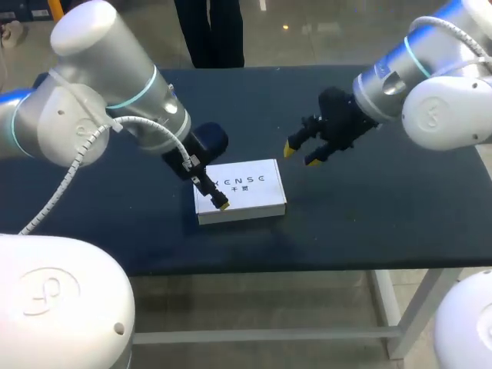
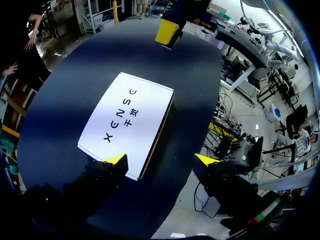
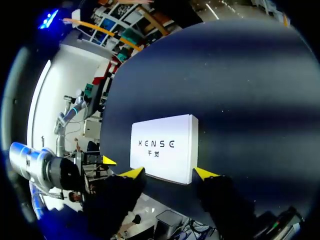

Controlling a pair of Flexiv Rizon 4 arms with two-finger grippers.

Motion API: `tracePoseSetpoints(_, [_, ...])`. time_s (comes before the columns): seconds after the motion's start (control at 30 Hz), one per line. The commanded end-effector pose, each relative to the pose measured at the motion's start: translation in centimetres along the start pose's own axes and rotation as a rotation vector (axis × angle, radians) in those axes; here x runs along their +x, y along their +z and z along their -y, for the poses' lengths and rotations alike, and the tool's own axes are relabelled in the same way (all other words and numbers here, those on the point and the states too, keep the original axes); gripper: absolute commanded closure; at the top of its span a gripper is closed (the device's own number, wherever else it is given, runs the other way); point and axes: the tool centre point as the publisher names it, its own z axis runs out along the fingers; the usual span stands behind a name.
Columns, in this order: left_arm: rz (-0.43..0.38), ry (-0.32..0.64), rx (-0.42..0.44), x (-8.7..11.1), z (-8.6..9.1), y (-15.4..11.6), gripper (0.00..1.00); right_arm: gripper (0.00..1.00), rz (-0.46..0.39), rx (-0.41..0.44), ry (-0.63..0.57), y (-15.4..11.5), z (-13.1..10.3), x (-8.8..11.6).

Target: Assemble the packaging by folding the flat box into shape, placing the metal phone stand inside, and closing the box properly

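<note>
On the dark table (image 1: 369, 207), near its front edge, a white box (image 1: 244, 188) — closed, lying flat, printed lid up. Over the box's front left corner, the left gripper (image 2: 161, 160): jaws released, gripping nothing. One yellow tip above the lid by that corner, the other out past the box's side, over bare table. Cannot tell whether the first tip touches the lid. To the right of the box and a little behind it, the right gripper (image 1: 301, 154) — above the table, apart from the box, jaws likewise spread and holding nothing. From the right wrist, box just ahead of the spread fingers, in line with the gap between them.
</note>
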Motion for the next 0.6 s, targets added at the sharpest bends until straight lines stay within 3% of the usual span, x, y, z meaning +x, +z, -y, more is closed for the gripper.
tracePoseSetpoints(0.03, [0.050,-0.022,-0.059,0.7,0.1,-0.7,0.00,0.00,0.021,-0.198,-0.021,-4.3,1.1,-0.4])
tracePoseSetpoints(0.4, [0.050,-0.022,-0.059,0.7,0.1,-0.7,0.00,0.00,0.021,-0.198,-0.021,-4.3,1.1,-0.4])
tracePoseSetpoints(0.47, [0.107,-0.213,0.044,0.9,1.3,-0.2,0.00,0.00,0.021,-0.198,-0.021,-4.3,1.1,-0.4])
tracePoseSetpoints(0.6, [0.160,-0.371,0.053,2.6,1.7,1.0,0.00,0.00,-0.022,-0.315,-0.136,-4.6,0.6,-2.8])
